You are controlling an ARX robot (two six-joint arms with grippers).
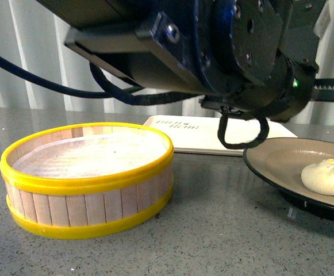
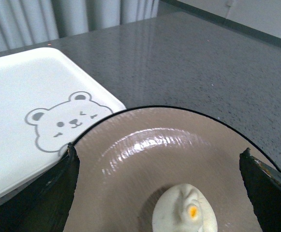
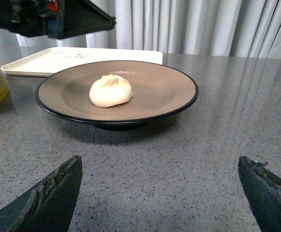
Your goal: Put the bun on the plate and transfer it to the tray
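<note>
The bun [image 3: 110, 91] is sitting on the plate [image 3: 167, 87], the tray [image 3: 58, 60] lying just beside it. Over the plate, the left fingers [image 2: 53, 193] are gaping apart, the right fingers [image 3: 51, 195] likewise.

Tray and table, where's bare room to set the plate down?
The tray is bare apart from its printed bear, beside the plate. The grey table is also free on the plate's side toward the open right gripper. Tighter: the gap between the wooden steamer and the plate. The bun takes the plate's middle.
</note>
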